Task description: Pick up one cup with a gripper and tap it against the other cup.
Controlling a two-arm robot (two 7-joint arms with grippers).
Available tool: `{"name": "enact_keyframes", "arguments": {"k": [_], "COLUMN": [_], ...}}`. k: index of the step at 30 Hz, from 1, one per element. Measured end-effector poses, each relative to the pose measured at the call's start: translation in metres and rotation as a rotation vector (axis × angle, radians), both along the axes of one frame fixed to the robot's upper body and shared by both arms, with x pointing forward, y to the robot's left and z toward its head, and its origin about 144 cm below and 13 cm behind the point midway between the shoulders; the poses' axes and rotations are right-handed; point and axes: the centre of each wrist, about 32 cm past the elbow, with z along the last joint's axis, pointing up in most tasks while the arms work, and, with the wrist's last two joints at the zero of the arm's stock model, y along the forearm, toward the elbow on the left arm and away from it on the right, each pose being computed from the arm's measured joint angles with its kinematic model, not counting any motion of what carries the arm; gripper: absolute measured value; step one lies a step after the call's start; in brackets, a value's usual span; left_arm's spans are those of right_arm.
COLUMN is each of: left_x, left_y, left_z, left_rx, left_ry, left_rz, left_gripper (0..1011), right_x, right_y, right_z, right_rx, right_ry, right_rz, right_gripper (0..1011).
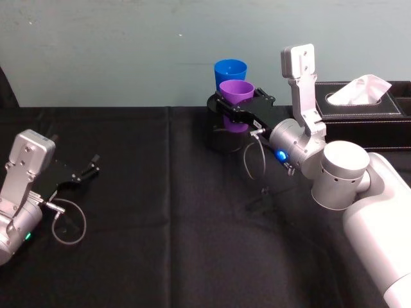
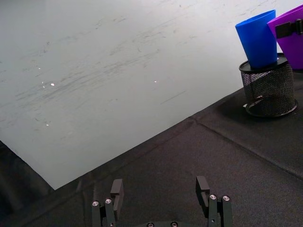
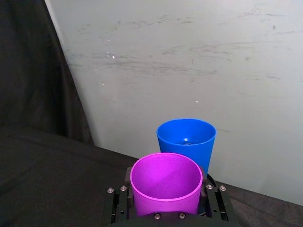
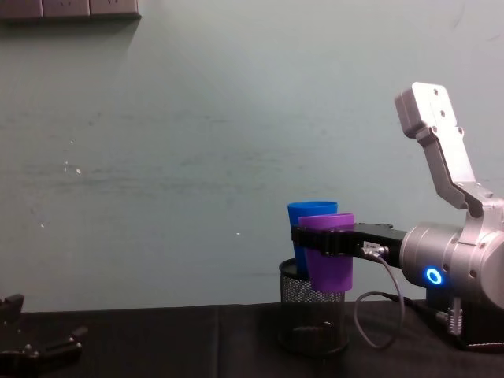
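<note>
head view: right gripper (image 1: 239,104) reaching toward the far wall, fingers clenched around the purple cup (image 1: 236,94), held upright and lifted above the black tablecloth (image 1: 160,212). blue cup (image 1: 230,72) right behind the purple one, seated in the black mesh pen holder (image 1: 225,136); touching or a hair apart, cannot tell. tissue box (image 1: 363,102) off to the right by the wall. left gripper (image 1: 88,168) parked low at the table's left side, fingers released and holding nothing. left wrist view: left gripper's fingers (image 2: 117,189) spread wide over bare cloth; far off, blue cup (image 2: 258,38) standing in the mesh pen holder (image 2: 267,87), purple cup (image 2: 289,35) just beside it at the frame edge with a black finger across its wall. right wrist view: purple cup (image 3: 165,187) clamped between the right gripper's fingers (image 3: 118,205), mouth open upward; blue cup (image 3: 186,142) directly beyond it, rims very near. chest view: purple cup (image 4: 327,256) gripped at mid-wall by the right gripper (image 4: 327,240), overlapping the blue cup (image 4: 303,211) behind; purple cup's base below the level of the mesh holder's (image 4: 303,315) rim; left gripper (image 4: 39,346) low at the left corner.
</note>
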Motion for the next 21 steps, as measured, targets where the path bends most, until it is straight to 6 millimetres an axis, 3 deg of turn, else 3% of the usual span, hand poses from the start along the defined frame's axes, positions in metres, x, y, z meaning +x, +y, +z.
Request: {"name": "enact_keyframes", "arguments": {"k": [21], "left_x": [0.0], "left_y": [0.0], "left_z": [0.0], "left_rx": [0.0], "left_ry": [0.0], "left_rz": [0.0], "left_gripper": [1000], "right_x": [0.0], "right_y": [0.0], "right_z": [0.0], "right_rx": [0.0], "right_ry": [0.0], "right_rz": [0.0], "right_gripper": [738]}}
